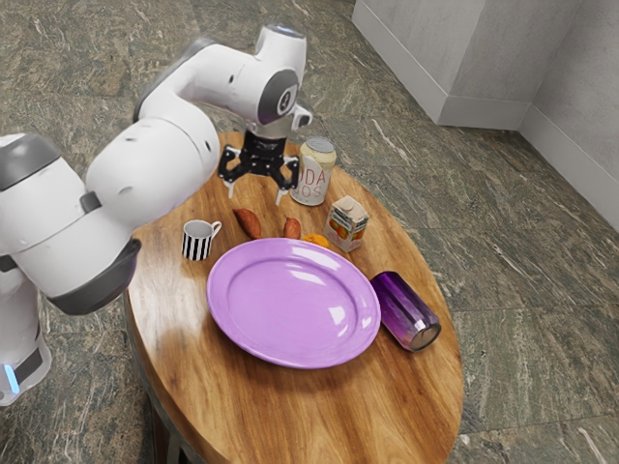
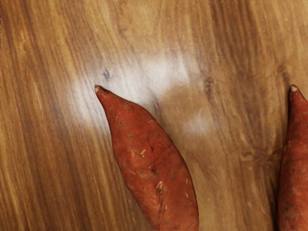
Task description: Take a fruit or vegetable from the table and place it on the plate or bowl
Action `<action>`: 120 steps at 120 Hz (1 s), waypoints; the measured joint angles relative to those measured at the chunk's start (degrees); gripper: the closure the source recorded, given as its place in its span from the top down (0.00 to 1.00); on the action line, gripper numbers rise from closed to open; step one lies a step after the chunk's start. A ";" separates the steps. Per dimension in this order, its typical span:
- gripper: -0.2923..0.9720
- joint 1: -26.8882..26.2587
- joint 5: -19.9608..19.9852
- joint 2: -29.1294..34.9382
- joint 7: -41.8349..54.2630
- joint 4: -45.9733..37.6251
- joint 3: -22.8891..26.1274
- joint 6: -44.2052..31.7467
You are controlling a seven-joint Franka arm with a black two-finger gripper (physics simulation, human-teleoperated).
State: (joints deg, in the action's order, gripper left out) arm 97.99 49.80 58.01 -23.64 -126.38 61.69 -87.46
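Two reddish-brown sweet potatoes lie on the wooden table behind the purple plate: one nearer the striped cup, the other beside an orange fruit. In the wrist view the first sweet potato lies under my hand and the second sits to its side. My gripper hovers open a little above the table, just behind the first sweet potato, with nothing between its fingers.
A black-and-white striped cup stands at the exterior view's left of the plate. A soda can and a small carton stand behind it. A purple glass lies on its side at the plate's right.
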 joint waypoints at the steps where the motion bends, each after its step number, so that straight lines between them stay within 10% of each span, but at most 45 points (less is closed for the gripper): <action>1: 0.77 0.00 0.04 0.00 -0.20 -0.05 0.04 -0.06; 120: 0.77 -0.81 2.07 -0.52 -11.66 -7.01 2.56 -5.45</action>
State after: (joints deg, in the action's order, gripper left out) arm 97.17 51.88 57.50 -35.29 -133.39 64.25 -92.91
